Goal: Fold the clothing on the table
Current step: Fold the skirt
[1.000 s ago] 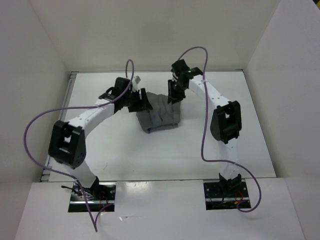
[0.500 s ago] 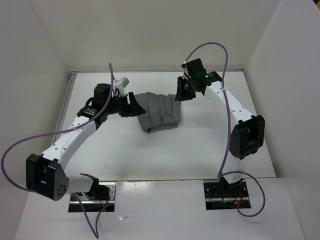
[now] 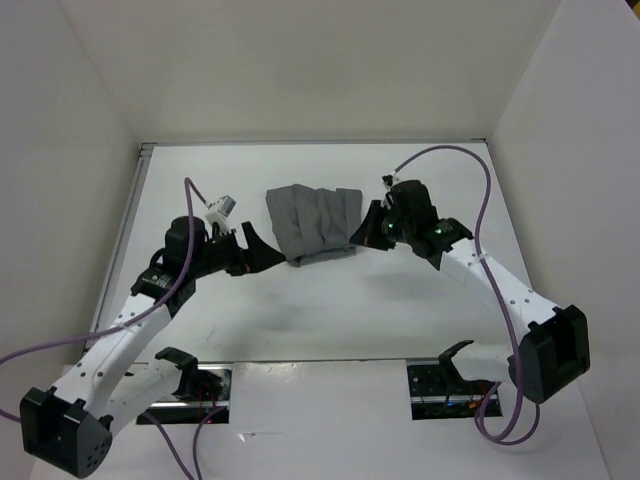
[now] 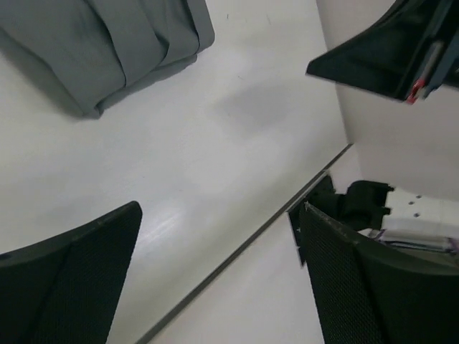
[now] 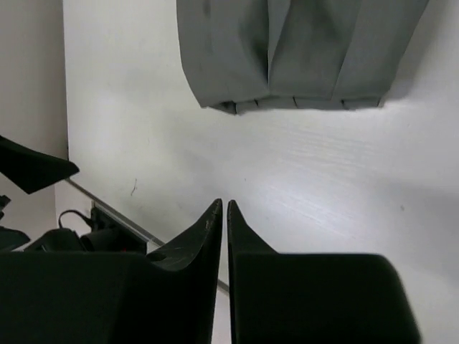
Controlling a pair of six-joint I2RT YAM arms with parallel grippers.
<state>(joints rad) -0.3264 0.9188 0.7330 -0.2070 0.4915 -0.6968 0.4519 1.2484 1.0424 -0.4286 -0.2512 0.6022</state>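
the clothing (image 3: 312, 222) lies as a compact grey bundle in the upper middle of the table (image 3: 400, 310), a little longer left to right across the top view. it sits between the arms. the left gripper (image 3: 262, 256), fingers wide apart and empty, is just off its lower left corner. the right gripper (image 3: 366, 232), fingers together on nothing, is just beside its right edge. neither touches it, and the right looks slightly nearer.

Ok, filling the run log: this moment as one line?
clothing: folded, on table | left gripper: open, clear | right gripper: shut, clear
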